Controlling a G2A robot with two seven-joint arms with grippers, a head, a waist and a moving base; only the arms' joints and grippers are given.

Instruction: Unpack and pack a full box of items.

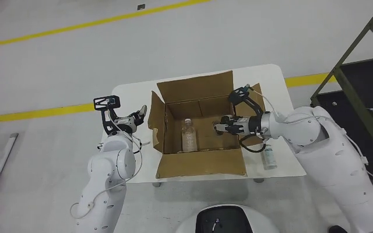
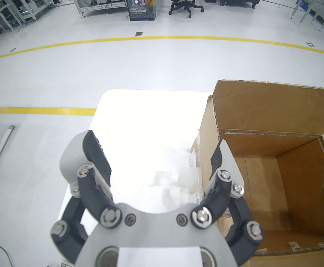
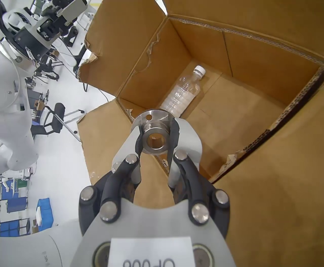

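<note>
On the white table (image 1: 265, 78), an open cardboard box (image 1: 201, 164) sits near the middle with its flaps splayed. The far flap (image 1: 195, 87) stands up. The left flap (image 1: 155, 119) leans outward, torn along its edge, and stands between the left gripper (image 2: 155, 141) and the box interior. Left gripper: over bare tabletop just outside that flap, fingers spread wide, nothing between the pads. Right gripper (image 1: 221, 126): over the box opening, right of centre, its arm crossing the right flap, fingers clamped on a metal fitting (image 3: 153, 138). The fitting is a short steel cylinder with a flange and a bore through it, held by the barrel. Inside the box, one clear bottle (image 1: 188, 135) with a white cap lies on its side on the floor, left of centre, cap toward the far wall. In the right wrist view the fitting hides the bottle's base end. Torn scraps (image 2: 293, 244) cling to the box's near inner edge. A second bottle (image 1: 268, 157) lies on the table outside the box, just beside the right flap and near the right forearm. Around the table: pale floor with a yellow line (image 1: 46, 110), a dark rack (image 1: 349, 70) off to the right, and office chairs (image 2: 186, 6) far behind.
</note>
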